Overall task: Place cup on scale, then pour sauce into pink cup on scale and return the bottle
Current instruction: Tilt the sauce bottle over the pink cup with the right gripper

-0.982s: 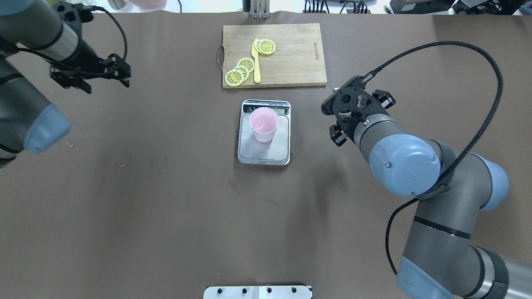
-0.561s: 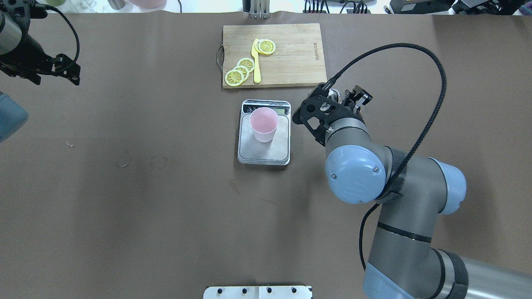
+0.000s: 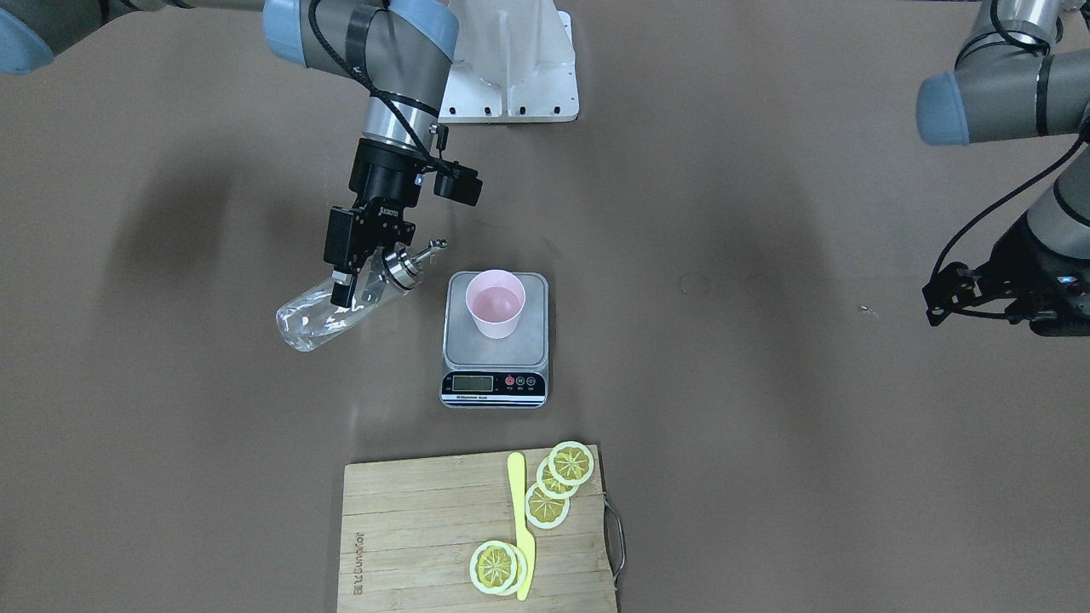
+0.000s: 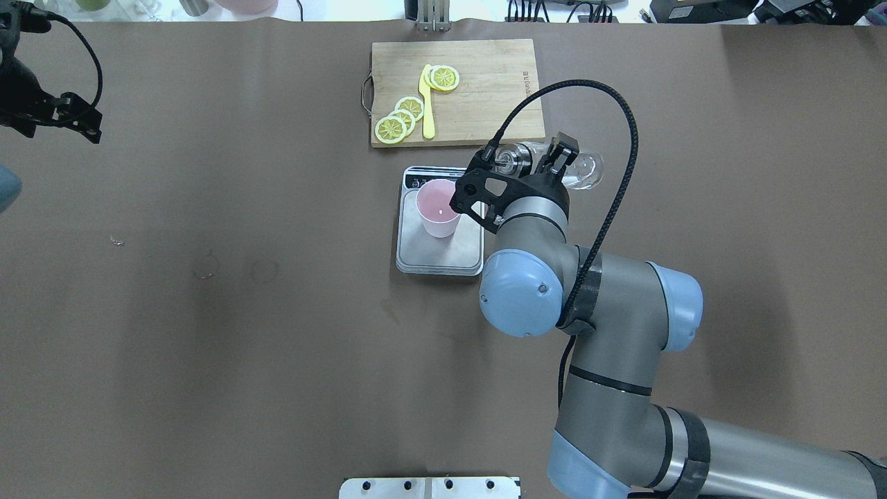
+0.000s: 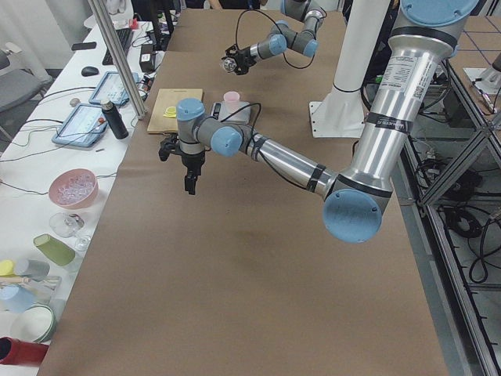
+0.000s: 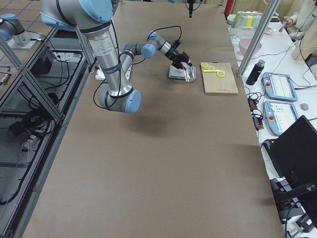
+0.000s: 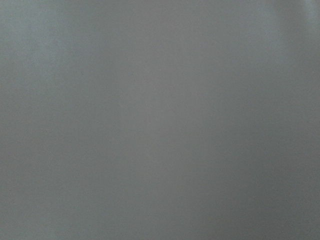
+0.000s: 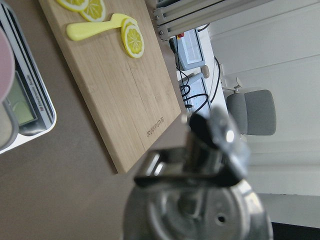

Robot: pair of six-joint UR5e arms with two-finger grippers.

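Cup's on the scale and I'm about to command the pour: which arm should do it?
Right. The right gripper grips the bottle, tilted toward the cup on the scale. The left gripper hangs open and empty, far off to the side.

Brown table (image 4: 208, 346): scale (image 4: 441, 254) at centre, cutting board (image 4: 485, 104) near it.
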